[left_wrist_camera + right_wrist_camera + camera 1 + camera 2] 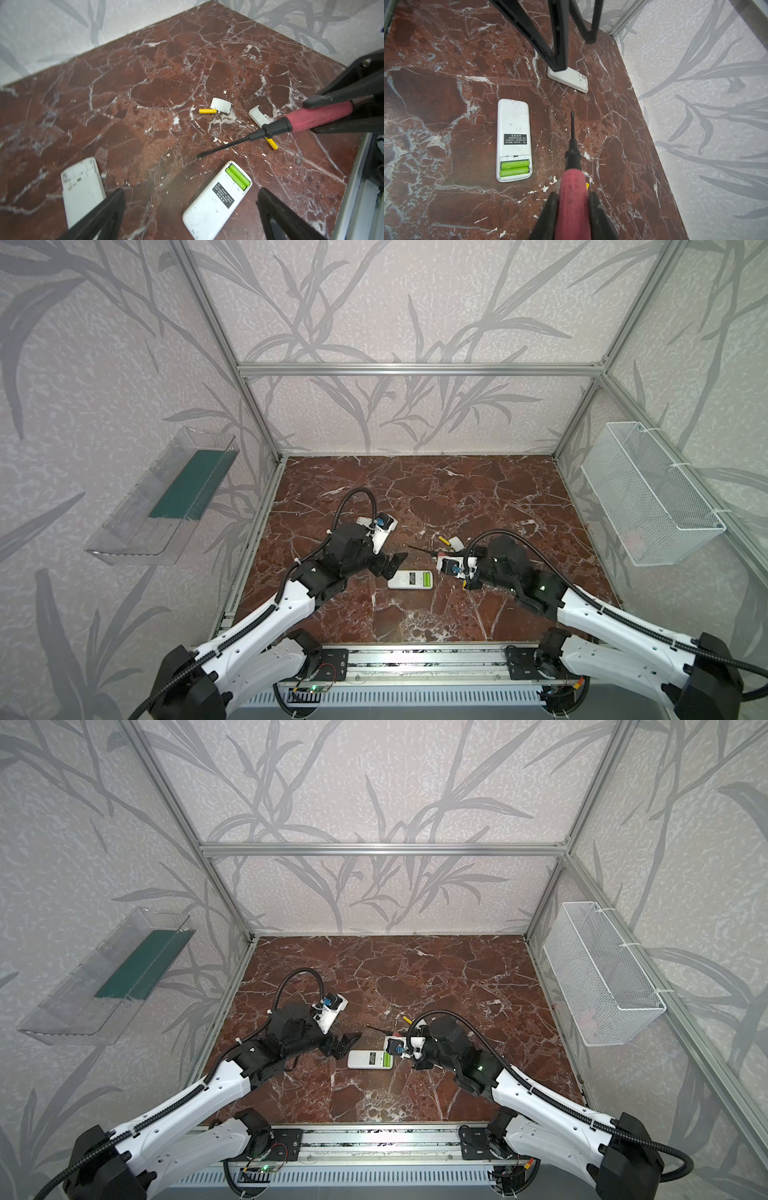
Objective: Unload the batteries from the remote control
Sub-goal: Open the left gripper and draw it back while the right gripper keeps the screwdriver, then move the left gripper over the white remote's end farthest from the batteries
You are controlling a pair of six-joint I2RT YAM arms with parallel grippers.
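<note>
Right gripper (572,196) clamps the screwdriver (572,154), tip beside the remote (512,120); left gripper (192,192) gapes empty near it. Green batteries (514,168) lie uncovered in its end: best pry one end up gently.

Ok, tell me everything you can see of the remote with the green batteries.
The remote is a white, scuffed plastic slab with rounded corners, lying flat, back up, on the marble table. A black label with white print sits mid-body. Its cover is off: two lime green batteries lie side by side in the open bay at one end. Nothing else touches it.
</note>
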